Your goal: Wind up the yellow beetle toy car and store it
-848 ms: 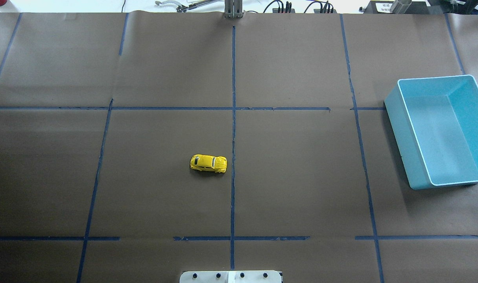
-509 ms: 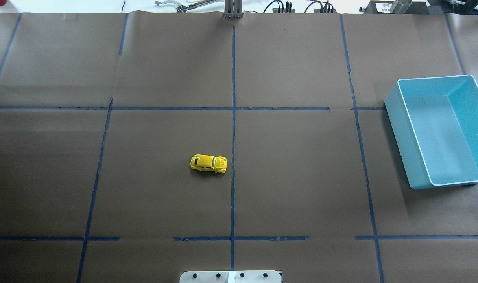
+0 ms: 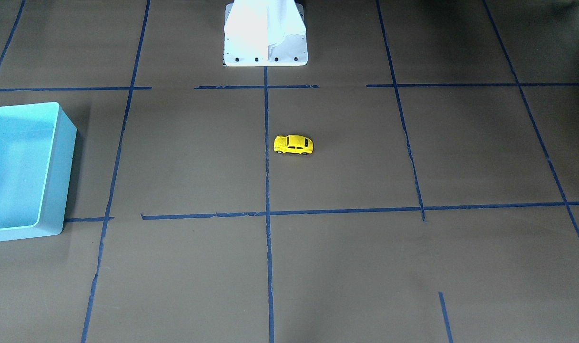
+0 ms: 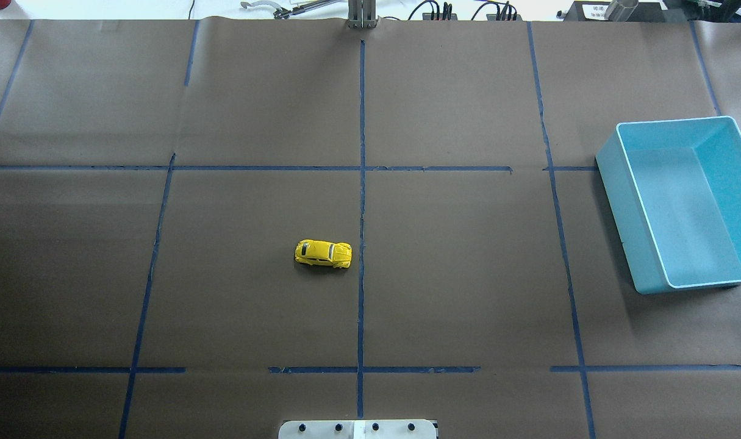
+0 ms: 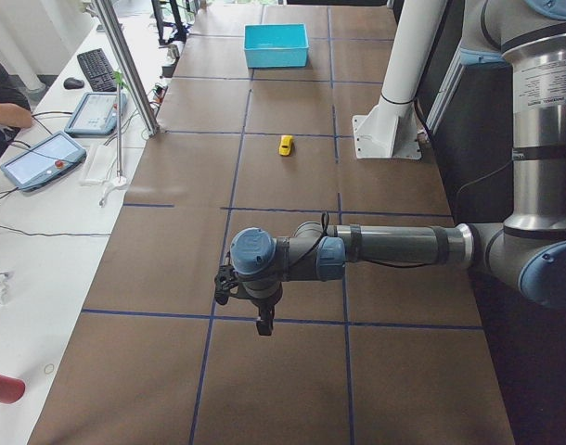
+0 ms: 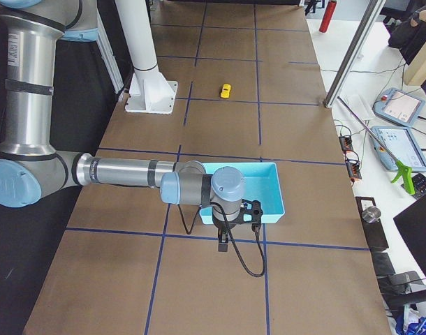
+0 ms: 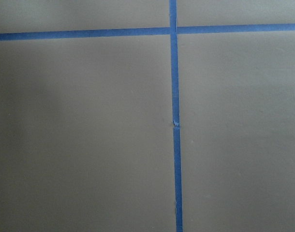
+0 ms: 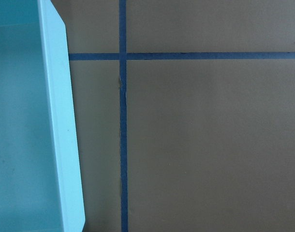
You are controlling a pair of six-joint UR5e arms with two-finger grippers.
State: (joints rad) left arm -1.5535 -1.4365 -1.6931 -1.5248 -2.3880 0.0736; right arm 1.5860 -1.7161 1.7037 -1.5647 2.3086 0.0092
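The yellow beetle toy car (image 4: 323,253) stands on its wheels on the brown paper, just left of the centre tape line. It also shows in the front view (image 3: 293,144) and small in both side views (image 5: 285,145) (image 6: 226,90). My left gripper (image 5: 263,320) hangs over the table's left end, far from the car. My right gripper (image 6: 222,244) hangs just beyond the light blue bin (image 4: 626,177), far from the car. Both show only in the side views, so I cannot tell whether they are open or shut. Neither wrist view shows fingers.
The light blue bin is empty and sits at the table's right side (image 3: 55,166) (image 8: 60,121). Blue tape lines (image 4: 361,183) divide the paper into squares. The white robot base (image 3: 265,33) stands at the table's near edge. Tablets and cables lie beyond the far edge.
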